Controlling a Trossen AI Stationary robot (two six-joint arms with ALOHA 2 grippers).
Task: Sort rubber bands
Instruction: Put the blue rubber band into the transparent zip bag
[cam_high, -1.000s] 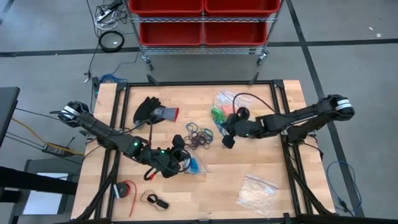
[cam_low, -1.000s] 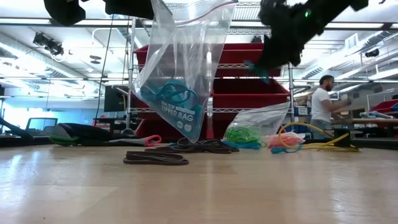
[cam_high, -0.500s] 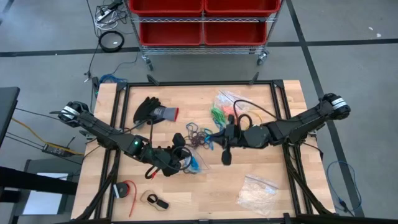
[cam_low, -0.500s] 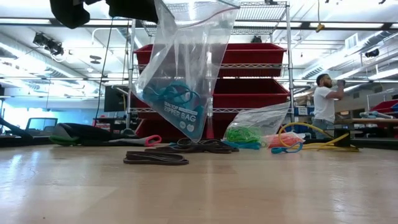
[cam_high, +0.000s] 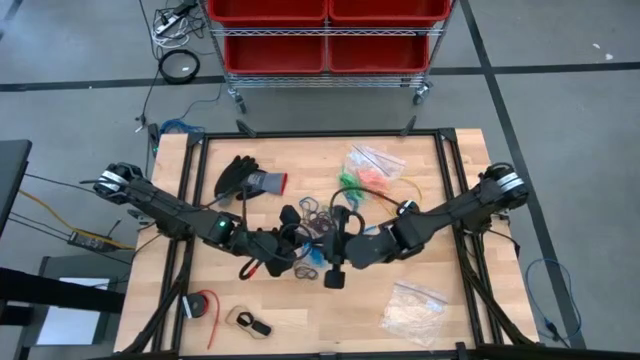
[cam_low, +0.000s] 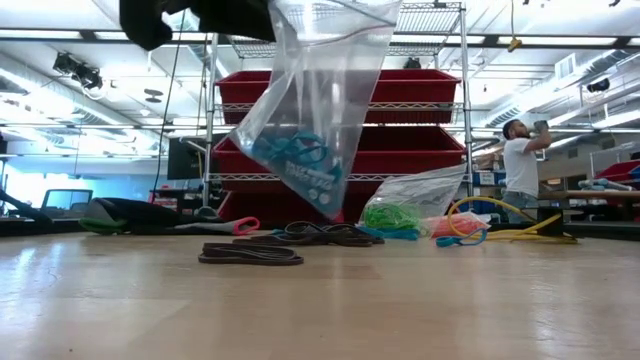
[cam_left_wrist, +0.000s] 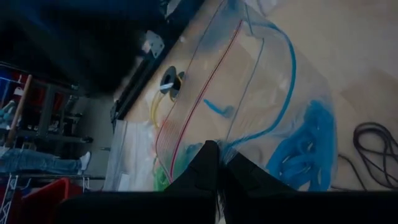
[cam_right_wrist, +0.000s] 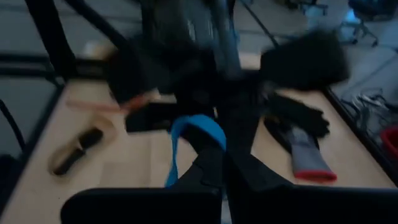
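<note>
Left gripper (cam_left_wrist: 217, 163) pinches the clear bag (cam_low: 318, 110) aloft, blue bands (cam_low: 300, 160) inside. Right gripper (cam_right_wrist: 219, 163), pressed together, pinches a blue band (cam_right_wrist: 198, 130).

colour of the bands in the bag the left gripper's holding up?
Blue rubber bands inside the clear bag; clearest in the low view.

We see the middle of the worktop (cam_high: 420, 330) crowded: the left gripper (cam_high: 296, 255) and right gripper (cam_high: 331, 272) meet there, the clear bag (cam_low: 310, 110) hangs between them, and loose rubber bands (cam_high: 318, 215) lie just behind. At the far side a black glove (cam_high: 240, 178) and 2 filled bags (cam_high: 365, 170) block the way, while a bag of whitish pieces (cam_high: 410, 308) and a red-and-black tool (cam_high: 203, 305) sit at the near corners. We find bare wood along the near edge between a black-and-tan item and the bag of whitish pieces, and on the strip right of the right arm.
</note>
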